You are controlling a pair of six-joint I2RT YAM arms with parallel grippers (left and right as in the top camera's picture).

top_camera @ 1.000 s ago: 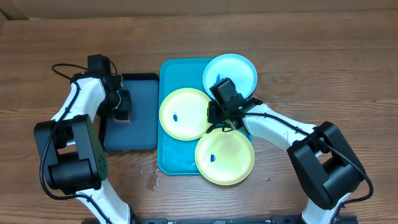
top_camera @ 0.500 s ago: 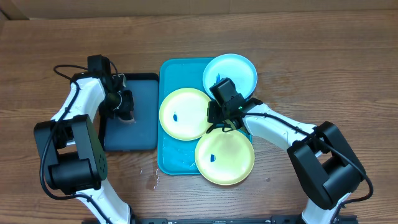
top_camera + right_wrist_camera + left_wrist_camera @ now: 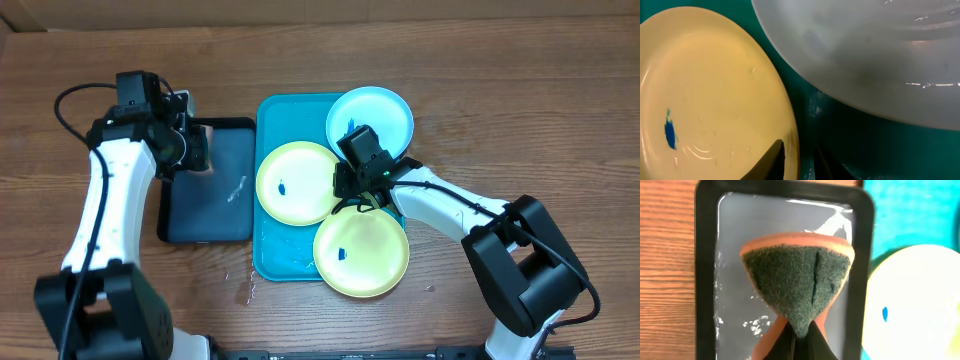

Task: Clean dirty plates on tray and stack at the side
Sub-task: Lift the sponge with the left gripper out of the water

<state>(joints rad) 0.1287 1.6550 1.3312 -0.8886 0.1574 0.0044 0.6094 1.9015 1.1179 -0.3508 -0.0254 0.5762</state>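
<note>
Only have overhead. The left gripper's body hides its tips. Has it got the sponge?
Observer: Yes. Left wrist shows the left gripper shut on the sponge, green scrub face toward the camera.
Operator: Right tips? Hidden too.
Observer: Right wrist shows the right gripper astride the rim of the yellow plate nearest the black tray, one finger over the plate, one outside.
Operator: Clamped?
Observer: Can't tell; a sliver of blue tray shows between rim and outer finger.
</note>
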